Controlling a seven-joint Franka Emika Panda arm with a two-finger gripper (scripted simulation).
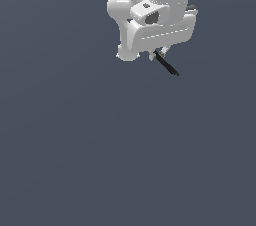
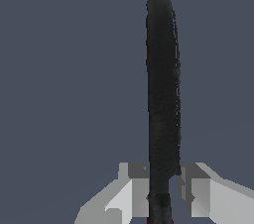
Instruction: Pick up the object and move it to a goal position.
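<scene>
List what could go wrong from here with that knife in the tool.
1. The tool grips the knife near its red end, so the long black part juts out well past the fingers; it could pivot or slip during travel.
2. In the exterior view the knife angles down below the tool, so its tip would probably meet any surface first on lowering.

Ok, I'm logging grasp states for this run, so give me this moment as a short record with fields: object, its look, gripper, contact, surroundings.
object: knife
look: black tapering blade; a trace of red at the gripped end
gripper: white gripper, jaws closed on the knife, one either side
contact: held near one end; the black part juts out past the fingertips
exterior view: knife slants down toward that view's right below the gripper
surroundings: plain grey-blue background; goal not visible
</scene>
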